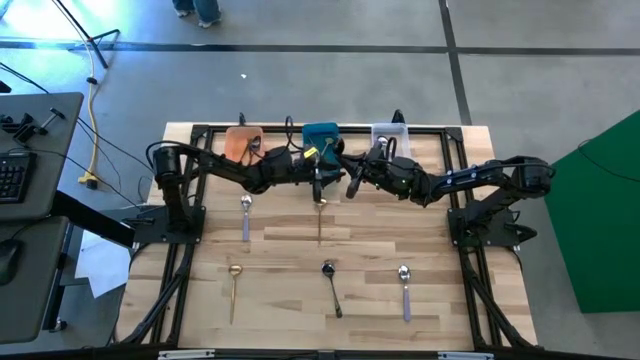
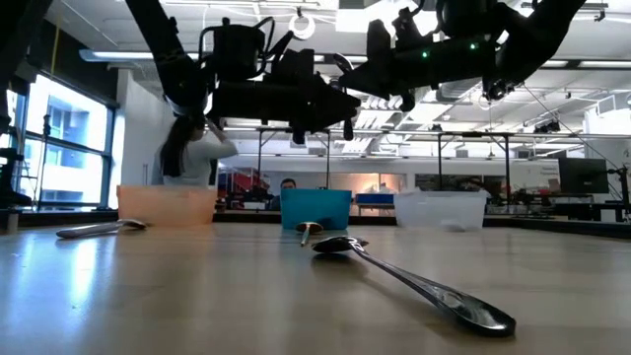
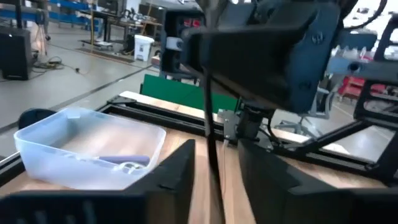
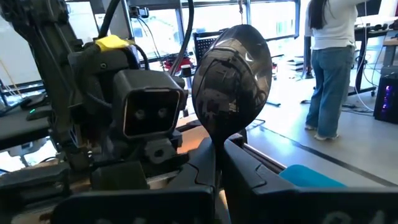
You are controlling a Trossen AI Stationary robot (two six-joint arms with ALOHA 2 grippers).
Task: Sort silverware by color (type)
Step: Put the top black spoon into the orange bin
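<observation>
My right gripper point(image 4: 219, 146) is shut on a dark spoon point(image 4: 233, 74) held upright above the table's middle, bowl on top. The spoon's thin handle point(image 3: 210, 112) hangs down between the fingers of my left gripper point(image 3: 216, 162). Those fingers are open and stand on either side of the handle with a gap showing. The two grippers point(image 1: 320, 178) point(image 1: 352, 183) face each other in front of the teal bin point(image 1: 322, 140). On the table lie two gold spoons point(image 1: 320, 222) point(image 1: 234, 285), another dark spoon point(image 1: 331, 285) and two lavender-handled spoons point(image 1: 246, 215) point(image 1: 404, 290). My right gripper pinches the dark spoon's neck point(image 4: 217, 138), just under the bowl, between its two fingers. The fingers come in level from the table's right and lie across the spoon. The spoon stands upright, lifted clear of the table, and its bowl faces the wrist camera.
An orange bin point(image 1: 243, 143), the teal bin and a clear bin point(image 1: 390, 135) stand in a row at the far edge. The clear bin point(image 3: 87, 146) holds a lavender-handled spoon point(image 3: 121, 160). A person point(image 4: 329, 68) stands in the room beyond the table.
</observation>
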